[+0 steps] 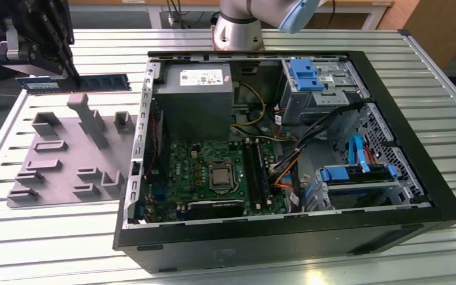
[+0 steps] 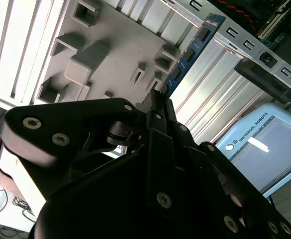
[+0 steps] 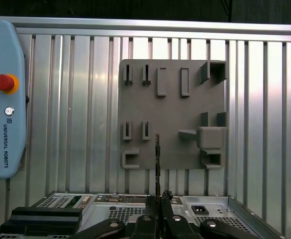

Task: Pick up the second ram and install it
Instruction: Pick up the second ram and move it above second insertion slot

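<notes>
The second ram (image 1: 78,84), a thin blue-green stick with dark chips, hangs level in the air above the far end of the grey fixture plate (image 1: 66,169), at the exterior view's left of the computer case. My gripper (image 1: 63,72) is shut on it from above, near the middle of its length. In the second wrist view the ram (image 2: 189,56) sticks out past the black fingers (image 2: 155,99). The first wrist view has it edge-on (image 3: 157,157) over the fixture plate (image 3: 170,107), coming out of the closed gripper (image 3: 158,200).
The open computer case (image 1: 418,196) lies on the slatted metal table (image 1: 69,237), with a grey power supply (image 1: 195,95), a green motherboard (image 1: 188,172) and long black memory slots (image 1: 253,169) inside. Blue drive brackets (image 1: 307,74) sit at the case's right. A teach pendant (image 3: 3,99) lies to the left of the fixture in the first wrist view.
</notes>
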Robot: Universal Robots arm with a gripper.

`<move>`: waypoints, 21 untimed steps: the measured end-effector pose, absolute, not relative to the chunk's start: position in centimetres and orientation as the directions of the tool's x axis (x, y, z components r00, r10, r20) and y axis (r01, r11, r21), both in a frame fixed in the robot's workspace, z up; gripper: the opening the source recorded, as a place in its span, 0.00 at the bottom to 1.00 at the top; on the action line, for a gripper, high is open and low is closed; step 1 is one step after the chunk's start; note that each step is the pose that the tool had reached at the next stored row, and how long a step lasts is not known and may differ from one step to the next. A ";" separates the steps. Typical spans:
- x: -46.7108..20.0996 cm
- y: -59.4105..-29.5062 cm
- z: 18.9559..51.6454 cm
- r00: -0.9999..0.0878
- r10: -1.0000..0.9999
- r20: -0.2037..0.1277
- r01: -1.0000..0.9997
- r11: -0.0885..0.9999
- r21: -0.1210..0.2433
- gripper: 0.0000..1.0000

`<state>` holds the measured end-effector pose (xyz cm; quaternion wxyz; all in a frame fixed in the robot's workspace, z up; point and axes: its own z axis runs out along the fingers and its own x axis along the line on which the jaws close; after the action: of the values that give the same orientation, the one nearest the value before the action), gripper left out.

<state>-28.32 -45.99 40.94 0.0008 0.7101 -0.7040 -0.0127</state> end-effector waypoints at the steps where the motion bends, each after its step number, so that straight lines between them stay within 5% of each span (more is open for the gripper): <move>1: -28.3 -46.0 40.9 0.009 -1.000 -0.017 -1.000 -0.009 0.019 0.14; 21: -26.2 -46.0 40.9 0.009 -1.000 -0.017 -1.000 -0.009 0.019 0.14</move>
<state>-26.15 -45.99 40.94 0.0008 0.7101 -0.7040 -0.0127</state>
